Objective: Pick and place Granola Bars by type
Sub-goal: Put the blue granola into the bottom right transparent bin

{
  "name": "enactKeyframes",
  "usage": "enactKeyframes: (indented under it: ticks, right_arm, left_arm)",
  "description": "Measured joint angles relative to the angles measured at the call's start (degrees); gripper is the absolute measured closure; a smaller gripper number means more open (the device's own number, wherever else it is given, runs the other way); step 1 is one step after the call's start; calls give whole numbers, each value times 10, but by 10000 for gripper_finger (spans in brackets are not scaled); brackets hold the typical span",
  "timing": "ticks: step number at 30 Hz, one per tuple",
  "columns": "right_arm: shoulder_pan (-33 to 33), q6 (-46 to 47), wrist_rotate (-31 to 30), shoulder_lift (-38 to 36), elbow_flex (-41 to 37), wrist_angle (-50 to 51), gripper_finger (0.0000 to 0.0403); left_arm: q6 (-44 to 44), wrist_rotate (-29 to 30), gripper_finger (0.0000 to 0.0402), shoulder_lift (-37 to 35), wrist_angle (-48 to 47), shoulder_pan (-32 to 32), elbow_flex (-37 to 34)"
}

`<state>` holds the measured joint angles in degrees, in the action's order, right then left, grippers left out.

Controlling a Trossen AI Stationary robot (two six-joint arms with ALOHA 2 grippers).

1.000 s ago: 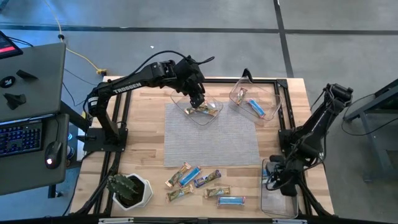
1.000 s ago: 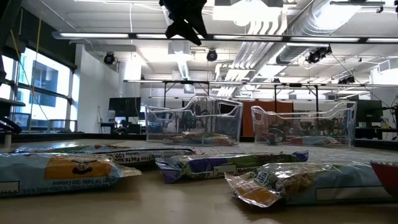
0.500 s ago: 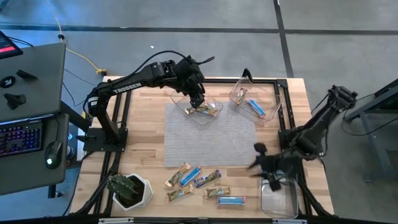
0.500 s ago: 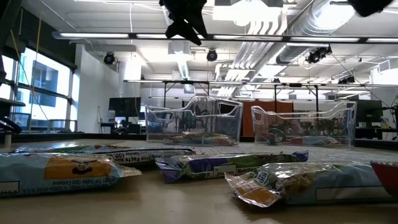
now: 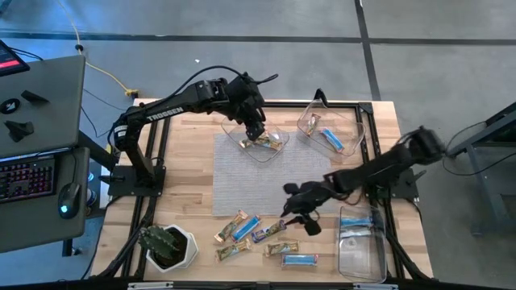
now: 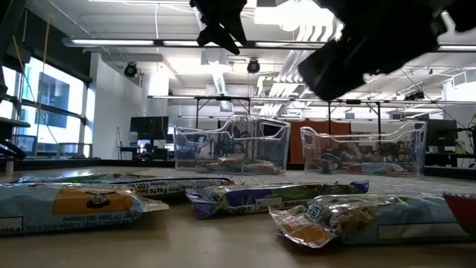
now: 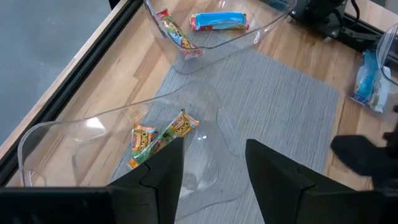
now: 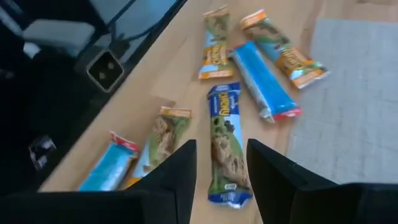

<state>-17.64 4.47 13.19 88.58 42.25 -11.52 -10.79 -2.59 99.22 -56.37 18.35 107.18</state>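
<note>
1. Six loose bars [image 5: 260, 238] are seen from the high view near the table's front edge; the right gripper [image 5: 297, 213] is hung just above them, empty, well placed for a pick.
2. Low view: wrapped bars [image 6: 260, 199] are laid flat up front, two bins [image 6: 232, 146] behind.
3. Left wrist: the left gripper [image 7: 214, 163] is held apart over its bin [image 7: 81, 134], tan bars [image 7: 158, 135] inside.
4. Right wrist: fingers [image 8: 180, 174] are spread around a purple-ended bar [image 8: 225, 146], not yet touched.

Loose granola bars [image 5: 262, 238] are lying at the mat's [image 5: 272, 176] six o'clock edge, the right gripper [image 5: 300, 216] hanging just above them. Two bins [image 5: 256, 138] are sitting at twelve, one [image 5: 360, 242] at four, and a plant [image 5: 165, 244] at seven.
</note>
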Motion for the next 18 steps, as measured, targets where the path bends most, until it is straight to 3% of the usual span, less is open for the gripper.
enactKeyframes:
  ticks: [9, 18]
  right_arm:
    - [16, -45, 19, 131, 0, -167, 278]
    - [16, -55, 8, 141, 1, -313, 279]
  left_arm:
    - [0, 0, 234, 0, -34, 0, 0]
    - [0, 0, 234, 0, -38, 0, 0]
